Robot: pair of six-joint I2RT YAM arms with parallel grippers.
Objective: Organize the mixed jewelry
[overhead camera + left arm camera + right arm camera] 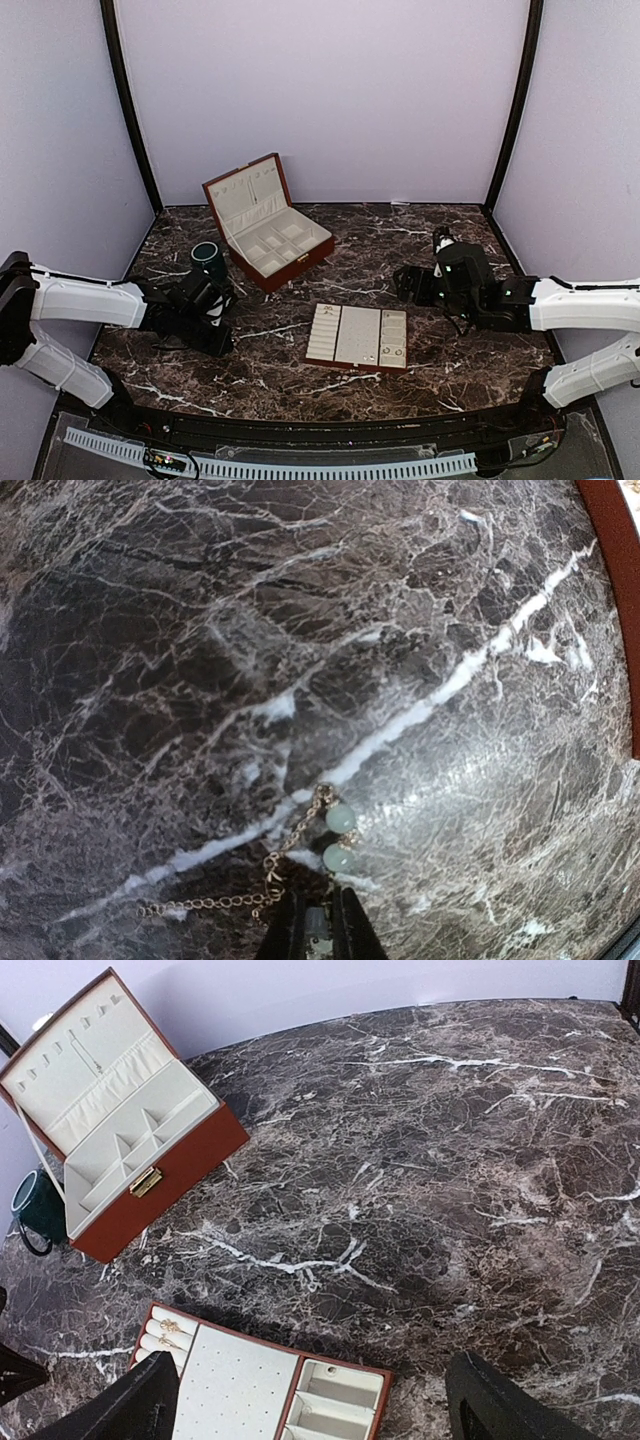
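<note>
1. Slipping is the main risk. The left gripper has its jaws drawn almost together on the beaded chain, just below the lower pale-green bead. That is a thin hold on a fine link, and it could pull free on the lift.
2. Most of the chain trails loose across the worktop. Dragged sideways it may snag or knot, or swing and drop short of the tray.
3. The chain lies near the worktop's left edge, just on the front-edge side of the dark green cup. Other small gold pieces sit in the tray's ring-roll section, at the end toward the wooden box.
4. The left arm reaches in low from the left edge, its wrist bent so the jaws point steeply down at the marble.
5. The right gripper hangs above the right half of the worktop. Its jaws are spread wide and empty, angled toward the tray and the wooden box.
</note>
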